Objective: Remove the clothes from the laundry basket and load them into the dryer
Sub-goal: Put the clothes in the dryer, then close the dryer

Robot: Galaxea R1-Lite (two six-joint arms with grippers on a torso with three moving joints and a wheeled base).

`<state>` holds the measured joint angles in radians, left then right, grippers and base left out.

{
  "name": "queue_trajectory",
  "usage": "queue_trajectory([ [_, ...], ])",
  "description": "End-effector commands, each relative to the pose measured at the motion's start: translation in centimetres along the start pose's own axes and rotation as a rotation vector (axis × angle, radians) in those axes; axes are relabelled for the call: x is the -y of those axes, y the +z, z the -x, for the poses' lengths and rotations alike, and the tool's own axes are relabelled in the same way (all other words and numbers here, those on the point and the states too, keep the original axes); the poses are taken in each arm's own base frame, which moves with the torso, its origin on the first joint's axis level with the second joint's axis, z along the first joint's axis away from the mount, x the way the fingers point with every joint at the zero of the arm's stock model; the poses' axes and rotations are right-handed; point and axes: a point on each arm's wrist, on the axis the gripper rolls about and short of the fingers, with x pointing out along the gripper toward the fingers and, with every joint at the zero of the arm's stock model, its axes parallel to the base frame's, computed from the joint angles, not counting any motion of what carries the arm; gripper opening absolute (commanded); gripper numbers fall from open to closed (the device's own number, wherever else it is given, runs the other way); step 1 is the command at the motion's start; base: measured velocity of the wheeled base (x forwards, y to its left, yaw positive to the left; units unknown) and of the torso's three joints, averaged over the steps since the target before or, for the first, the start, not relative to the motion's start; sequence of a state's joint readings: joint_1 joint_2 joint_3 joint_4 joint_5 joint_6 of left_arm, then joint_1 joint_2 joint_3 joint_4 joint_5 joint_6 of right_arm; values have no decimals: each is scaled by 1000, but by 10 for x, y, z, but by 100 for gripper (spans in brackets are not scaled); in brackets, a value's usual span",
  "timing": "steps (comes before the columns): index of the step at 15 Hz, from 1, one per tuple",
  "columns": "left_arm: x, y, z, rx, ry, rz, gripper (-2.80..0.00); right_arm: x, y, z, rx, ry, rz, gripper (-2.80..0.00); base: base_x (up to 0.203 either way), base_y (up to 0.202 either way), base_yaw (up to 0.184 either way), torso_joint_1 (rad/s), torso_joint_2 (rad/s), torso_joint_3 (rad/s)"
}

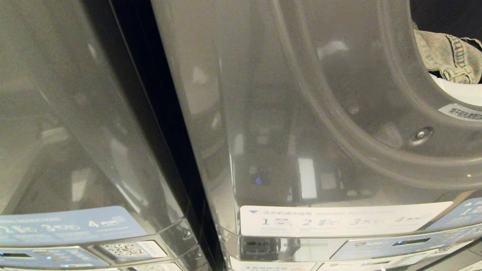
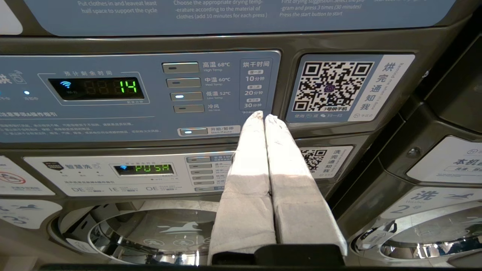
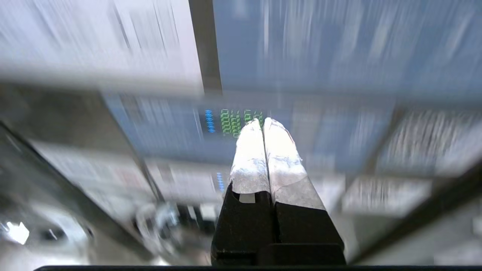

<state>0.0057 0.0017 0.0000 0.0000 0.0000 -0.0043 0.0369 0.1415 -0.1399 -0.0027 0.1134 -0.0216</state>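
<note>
**Clothes in the drum mouth, both grippers clenched on nothing**

Facing two tall grey glossy machine fronts [image 1: 94, 124], split by a dark vertical gap. On the right-hand one, the dryer's wide round grey door opening [image 1: 376, 143], cut off at the head view's upper right corner. Inside that opening, a crumpled olive-green denim garment [image 1: 448, 56], lying over a white inner rim at the very lip rather than deep in the drum. No laundry basket in any view. Lower on the fronts, blue and white instruction labels [image 1: 339, 220].

Left gripper [image 2: 263, 116]: wrapped fingers pressed together, empty, pointed at a blue control panel [image 2: 139, 98] with a green digit display. Right gripper [image 3: 262, 121]: fingers likewise clamped together, nothing between them, surroundings smeared by motion.

Risks, as a judgement: garment perched at the lip, likely to slide out or snag in the door. Swinging right arm, close to glossy panels; possible knock against a button or display.
</note>
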Motion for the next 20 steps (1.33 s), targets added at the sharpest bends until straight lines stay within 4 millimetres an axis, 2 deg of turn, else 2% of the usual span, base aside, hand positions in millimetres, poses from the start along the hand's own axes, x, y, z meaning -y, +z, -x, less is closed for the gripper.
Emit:
queue_trajectory([
  [1, 0, 0, 0, 0, 0, 0, -280, -2, -35, 6, 8, -36, 8, -280, 0, 0, 0, 0, 0, 0],
  [4, 0, 0, 0, 1, 0, 0, -280, 0, -36, 3, 51, -148, -5, -280, 0, 0, 0, 0, 0, 0],
  [5, 0, 0, 0, 2, 0, 0, -280, 1, -35, 3, 56, -168, 40, -280, 0, 0, 0, 0, 0, 0],
  [6, 0, 0, 0, 2, 0, 0, -280, 1, -35, 3, 52, -166, 87, -280, 0, 0, 0, 0, 0, 0],
  [9, 0, 0, 0, 2, 0, 0, -280, 0, -43, 4, -40, -124, 84, -280, 0, 0, 0, 0, 0, 0],
  [20, 0, 0, 0, 1, 0, 0, -280, 0, -42, 3, -4, -143, 21, -280, 0, 0, 0, 0, 0, 0],
])
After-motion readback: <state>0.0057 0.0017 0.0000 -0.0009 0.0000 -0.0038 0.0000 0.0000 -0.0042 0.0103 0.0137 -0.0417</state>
